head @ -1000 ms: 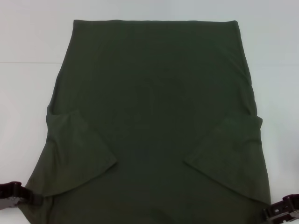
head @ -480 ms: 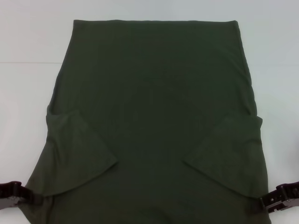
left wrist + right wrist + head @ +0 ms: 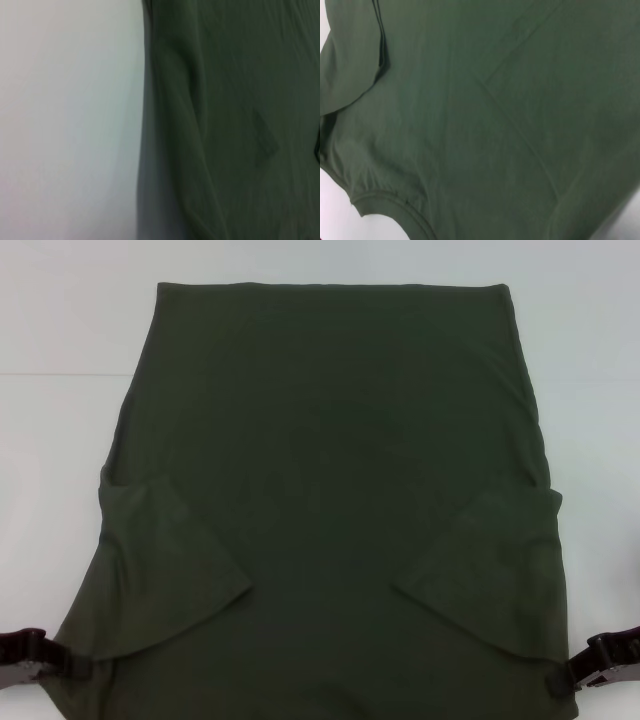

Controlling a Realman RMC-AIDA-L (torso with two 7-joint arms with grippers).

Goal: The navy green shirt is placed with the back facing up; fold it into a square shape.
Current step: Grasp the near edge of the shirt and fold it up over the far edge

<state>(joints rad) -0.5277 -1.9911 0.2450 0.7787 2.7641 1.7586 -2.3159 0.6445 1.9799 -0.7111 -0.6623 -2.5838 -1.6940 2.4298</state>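
Note:
The navy green shirt (image 3: 330, 500) lies flat on the white table, plain side up, hem at the far end. Both short sleeves are folded inward onto the body, the left sleeve (image 3: 165, 575) and the right sleeve (image 3: 490, 575). My left gripper (image 3: 68, 665) sits at the shirt's near left corner, touching its edge. At the near right corner, my right gripper (image 3: 568, 678) reaches just over the cloth's edge. The left wrist view shows the shirt's side edge (image 3: 150, 120) against the table. Olive cloth (image 3: 485, 125) with a sleeve seam and a curved hem fills the right wrist view.
The white table (image 3: 60, 330) shows on both sides of the shirt and beyond its far hem. Nothing else stands on it in these views.
My right gripper has shifted up and slightly in toward the shirt's near right corner. The left gripper and the shirt have stayed put.

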